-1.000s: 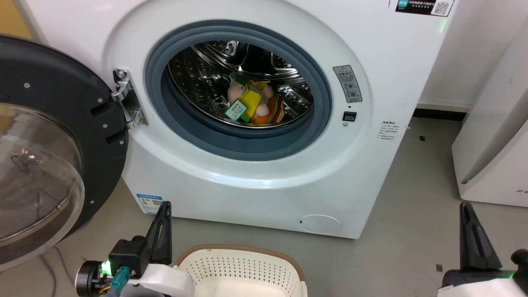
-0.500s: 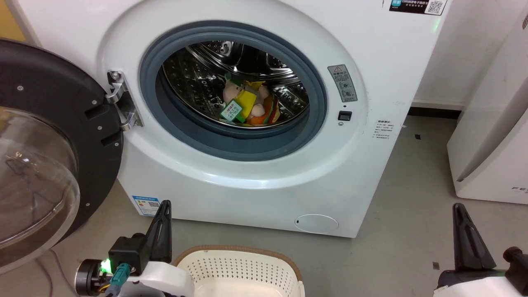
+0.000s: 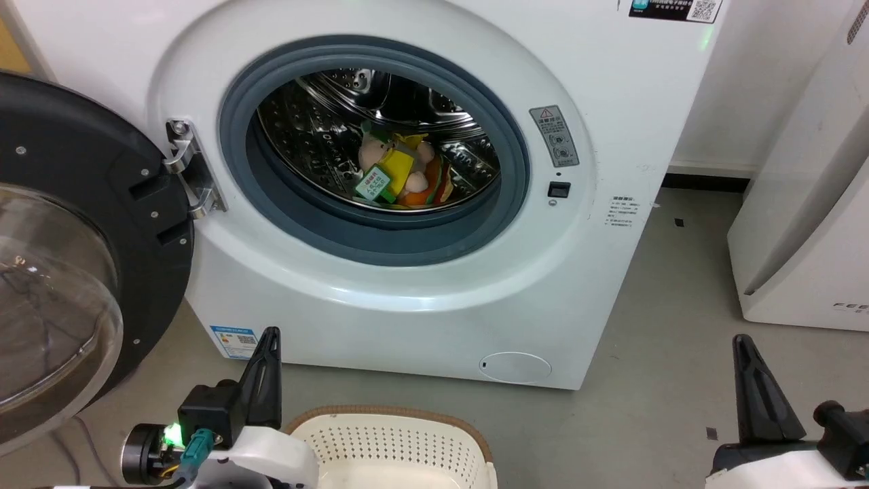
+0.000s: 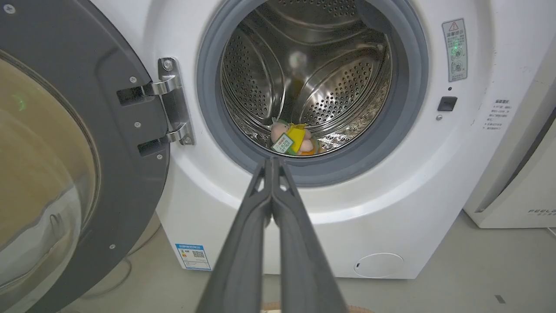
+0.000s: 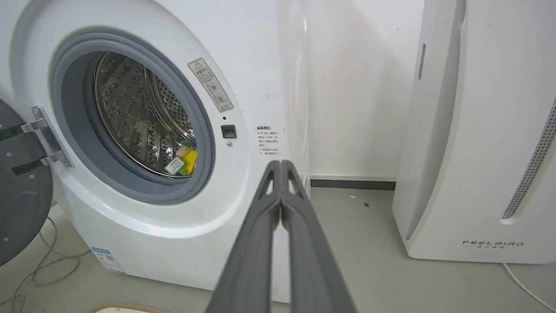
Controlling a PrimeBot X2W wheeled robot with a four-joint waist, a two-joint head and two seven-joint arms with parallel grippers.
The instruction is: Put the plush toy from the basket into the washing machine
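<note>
The plush toy [image 3: 400,175] lies at the bottom of the steel drum of the white washing machine [image 3: 407,285], pink figure, yellow piece and green-white tag up. It also shows in the left wrist view [image 4: 292,140] and partly in the right wrist view [image 5: 182,162]. The black round door [image 3: 75,258] hangs open at the left. The cream basket [image 3: 394,445] sits on the floor at the bottom edge; what shows of its inside holds nothing. My left gripper [image 3: 270,334] is shut and empty beside the basket's left. My right gripper [image 3: 741,339] is shut and empty at the lower right.
A white FEELBIRD appliance [image 3: 808,204] stands right of the washer, with grey floor [image 3: 672,305] between them. Thin cables [image 5: 39,269] lie on the floor under the open door. A wall with a dark skirting strip [image 5: 352,183] runs behind.
The head view has shifted a little, so the washer and floor sit further left in the picture. The toy stays in the drum. Both grippers stay shut in place.
</note>
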